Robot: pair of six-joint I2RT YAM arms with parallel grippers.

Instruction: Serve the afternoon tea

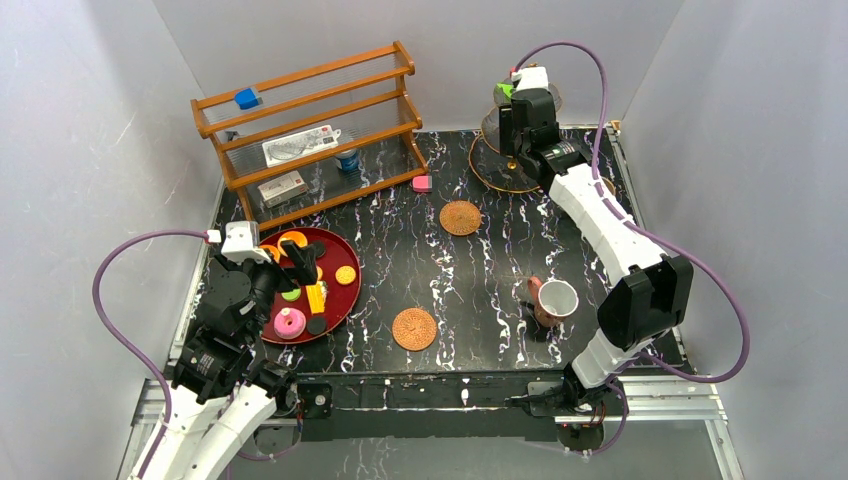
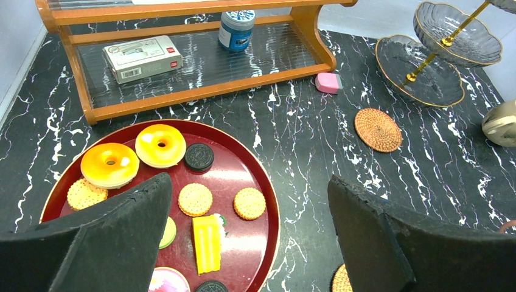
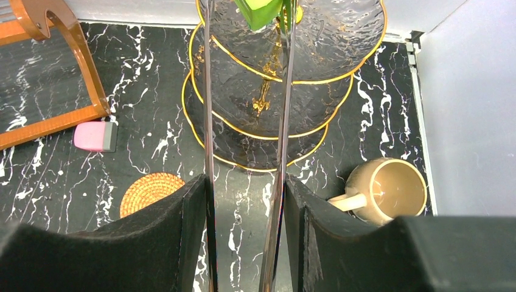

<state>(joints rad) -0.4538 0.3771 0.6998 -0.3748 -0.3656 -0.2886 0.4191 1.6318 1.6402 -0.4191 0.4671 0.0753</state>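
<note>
One green wedge (image 3: 260, 11) is seen between the tips of metal tongs (image 3: 208, 121), over the top tier of the glass stand (image 3: 347, 42); whether it is pinched cannot be told. The tongs are clamped lengthwise by the right gripper (image 3: 246, 188), so the wedge is placed straight ahead of it. The left gripper (image 2: 249, 188) is held open over the red tray (image 2: 231, 164).

Black marbled table (image 1: 450, 280): tray (image 1: 340, 300), coasters (image 1: 414, 328), cup (image 1: 553, 300).

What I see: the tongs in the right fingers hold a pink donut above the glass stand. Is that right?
Only the pastry is wrong. In the right wrist view, the tongs in the right fingers hold a green wedge, not a pink donut, above the glass stand.
</note>
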